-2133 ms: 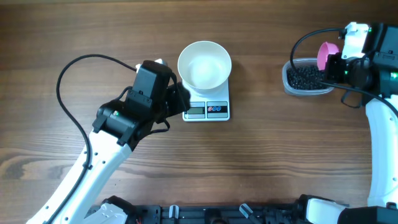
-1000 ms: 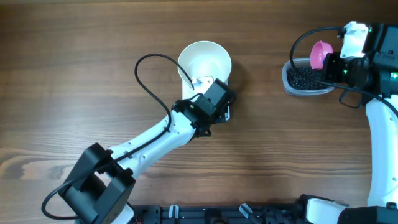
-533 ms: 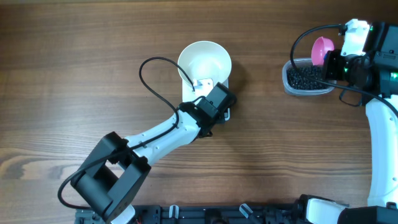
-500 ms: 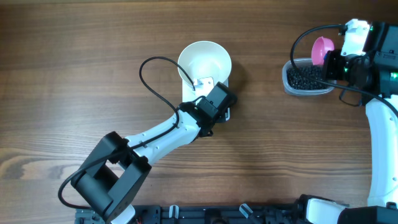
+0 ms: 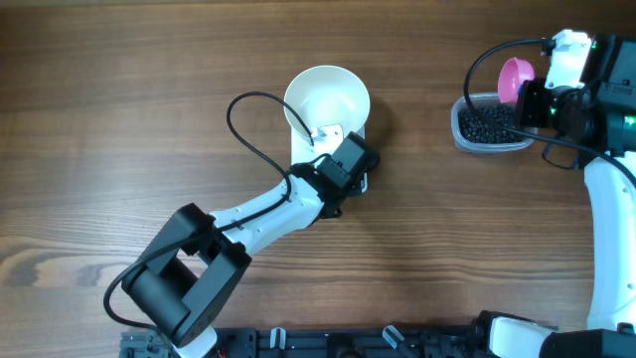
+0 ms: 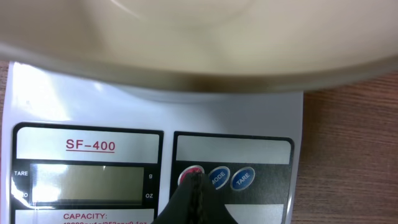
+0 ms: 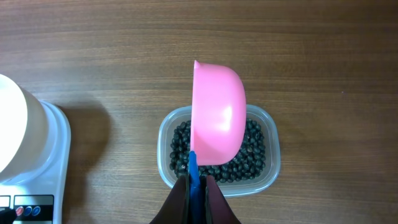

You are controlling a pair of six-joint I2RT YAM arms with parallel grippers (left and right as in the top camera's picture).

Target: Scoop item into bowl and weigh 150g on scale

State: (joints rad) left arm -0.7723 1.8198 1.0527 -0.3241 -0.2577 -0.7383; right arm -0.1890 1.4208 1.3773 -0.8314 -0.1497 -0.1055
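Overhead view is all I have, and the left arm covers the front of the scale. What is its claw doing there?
Observer: The left claw is shut, with its tip at the red button, the leftmost of three on the scale.
Operator: Is the readout on?
Observer: The display shows no digits.
Operator: And the right arm's scoop?
Observer: The right claw grips the pink scoop by its blue handle. The scoop is turned on edge above the tub of black beads, and I see no beads on it.
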